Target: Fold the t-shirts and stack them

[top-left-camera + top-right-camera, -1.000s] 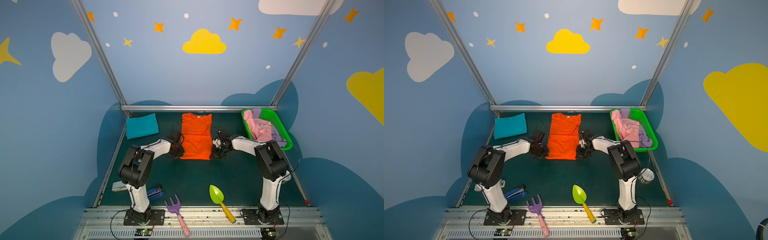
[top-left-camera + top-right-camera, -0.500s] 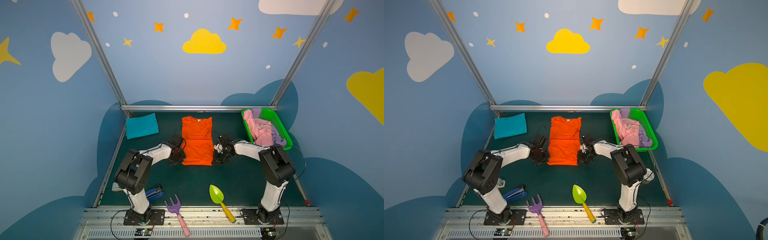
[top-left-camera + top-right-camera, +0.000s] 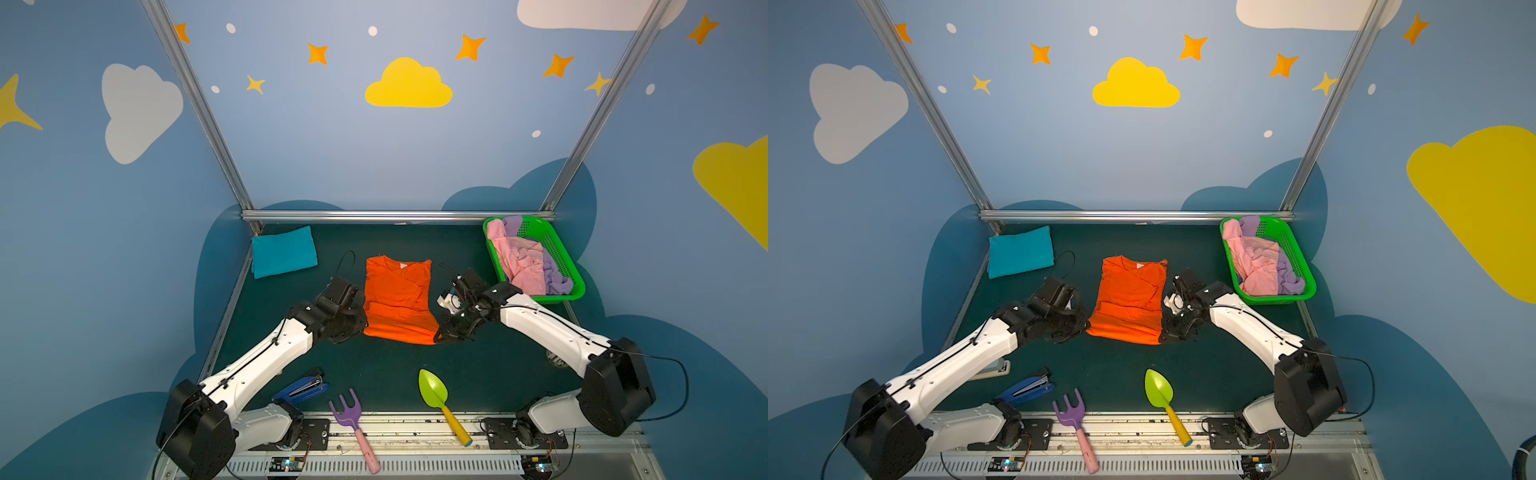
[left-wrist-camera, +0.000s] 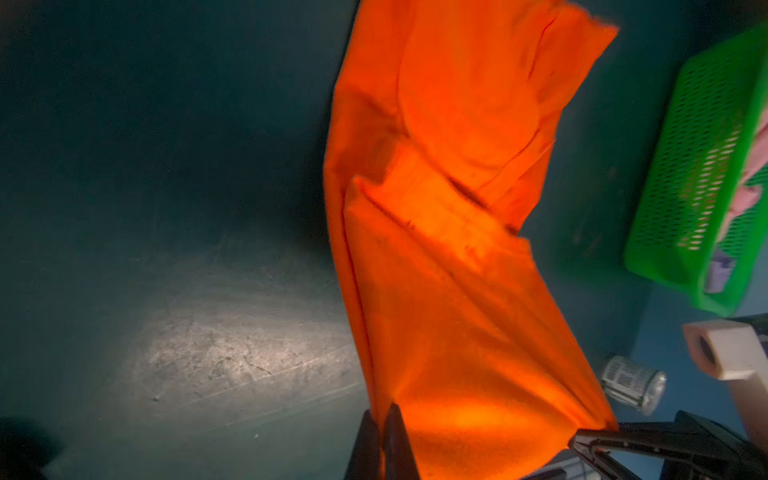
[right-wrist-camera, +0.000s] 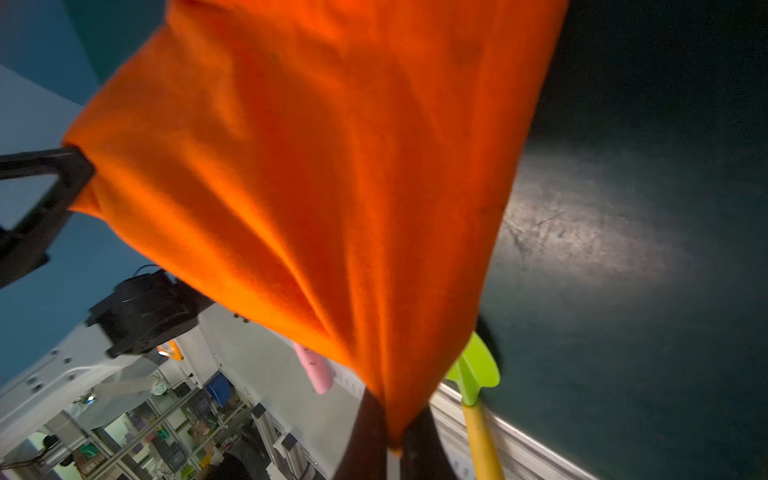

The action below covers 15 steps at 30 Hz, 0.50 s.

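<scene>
The orange t-shirt (image 3: pixel 397 299) (image 3: pixel 1129 299) lies lengthwise mid-mat, sleeves folded in, white neck label at its far end. My left gripper (image 3: pixel 360 328) (image 4: pixel 384 409) is shut on its near left hem corner. My right gripper (image 3: pixel 438 336) (image 5: pixel 392 436) is shut on the near right corner. In the wrist views the hem (image 4: pixel 478 415) (image 5: pixel 332 187) hangs taut between the two grips, raised off the mat. A folded teal t-shirt (image 3: pixel 284 251) lies at the far left. A pink t-shirt (image 3: pixel 521 259) and a lilac one (image 3: pixel 555 278) sit crumpled in the green basket (image 3: pixel 540 297).
Along the near edge lie a blue stapler (image 3: pixel 301 390), a purple toy rake (image 3: pixel 347 411) and a green toy shovel (image 3: pixel 434 390). A small metal tin (image 4: pixel 631 382) stands near the right arm. A metal rail (image 3: pixel 395 216) bounds the far side.
Both grippers have moved toward the near edge with the orange shirt's hem corners, dragging the shirt nearer and lifting the hem. The left jaws closed fully.
</scene>
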{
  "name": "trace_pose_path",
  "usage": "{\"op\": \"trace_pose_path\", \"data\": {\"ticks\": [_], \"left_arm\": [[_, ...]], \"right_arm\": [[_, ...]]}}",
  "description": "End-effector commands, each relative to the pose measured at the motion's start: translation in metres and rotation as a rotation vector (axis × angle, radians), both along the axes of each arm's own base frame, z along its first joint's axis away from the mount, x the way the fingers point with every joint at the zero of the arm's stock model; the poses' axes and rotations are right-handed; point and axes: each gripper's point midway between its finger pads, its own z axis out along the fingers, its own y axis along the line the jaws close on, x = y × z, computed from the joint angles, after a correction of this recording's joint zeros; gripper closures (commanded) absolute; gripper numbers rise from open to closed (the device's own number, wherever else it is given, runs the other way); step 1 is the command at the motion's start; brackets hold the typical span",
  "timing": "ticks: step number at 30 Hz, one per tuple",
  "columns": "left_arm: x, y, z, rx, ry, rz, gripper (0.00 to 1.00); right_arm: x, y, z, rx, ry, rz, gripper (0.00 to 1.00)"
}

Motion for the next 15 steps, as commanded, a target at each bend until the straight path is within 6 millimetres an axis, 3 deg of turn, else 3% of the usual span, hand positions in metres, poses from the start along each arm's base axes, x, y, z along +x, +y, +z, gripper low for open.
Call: {"op": "trace_pose_path", "data": {"ticks": [1, 5, 10, 15], "left_arm": [[0.007, -0.001, 0.024, -0.018, -0.029, 0.022, 0.96], [0.020, -0.010, 0.045, -0.032, -0.073, 0.000, 0.96], [0.043, -0.019, 0.058, -0.032, -0.115, -0.008, 0.96], [0.073, -0.024, 0.056, -0.042, -0.104, -0.010, 0.96]], "right_arm": [[-0.005, 0.000, 0.038, 0.035, -0.003, -0.006, 1.00], [0.011, 0.007, 0.055, 0.080, -0.023, -0.011, 1.00], [0.032, 0.013, 0.045, 0.140, 0.049, -0.036, 1.00], [0.053, 0.019, 0.034, 0.205, 0.116, -0.061, 1.00]]}}
